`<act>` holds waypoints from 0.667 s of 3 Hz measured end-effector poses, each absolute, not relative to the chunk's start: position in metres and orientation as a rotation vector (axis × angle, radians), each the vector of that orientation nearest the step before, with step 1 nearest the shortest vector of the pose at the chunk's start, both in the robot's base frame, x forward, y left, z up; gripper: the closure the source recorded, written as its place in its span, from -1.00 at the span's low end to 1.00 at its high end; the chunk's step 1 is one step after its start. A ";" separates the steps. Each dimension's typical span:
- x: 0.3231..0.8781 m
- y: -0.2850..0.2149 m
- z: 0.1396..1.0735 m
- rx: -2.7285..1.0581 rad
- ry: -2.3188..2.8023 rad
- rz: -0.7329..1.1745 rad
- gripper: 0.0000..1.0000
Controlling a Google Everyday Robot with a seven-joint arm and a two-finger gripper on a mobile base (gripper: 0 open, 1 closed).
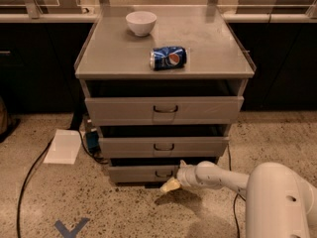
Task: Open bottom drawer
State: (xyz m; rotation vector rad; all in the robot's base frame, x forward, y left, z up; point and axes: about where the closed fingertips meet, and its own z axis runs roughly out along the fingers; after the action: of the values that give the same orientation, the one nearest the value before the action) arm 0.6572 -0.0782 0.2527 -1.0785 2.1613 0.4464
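Observation:
The bottom drawer [138,173] is the lowest and narrowest of three grey fronts in a metal cabinet [163,58]. Its small dark loop handle [163,173] sits at the centre of the front. My gripper [171,184] is at the end of the white arm [223,176], which reaches in from the lower right. It is low over the floor, just below and right of the handle, right at the drawer front. The drawer front stands slightly out from the cabinet's base.
The middle drawer [163,146] and top drawer [164,110] are above. A white bowl [141,22] and a blue soda can [168,57] lie on the cabinet top. A white sheet [63,146] and a black cable [34,170] lie on the floor at left.

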 end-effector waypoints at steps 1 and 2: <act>0.666 -0.092 0.225 -1.024 2.194 0.534 -1.00; 0.671 -0.099 0.204 -1.007 2.230 0.656 -1.00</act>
State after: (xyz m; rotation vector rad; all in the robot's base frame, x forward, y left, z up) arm 0.6711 -0.0990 0.2037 -1.0070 2.2296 0.6560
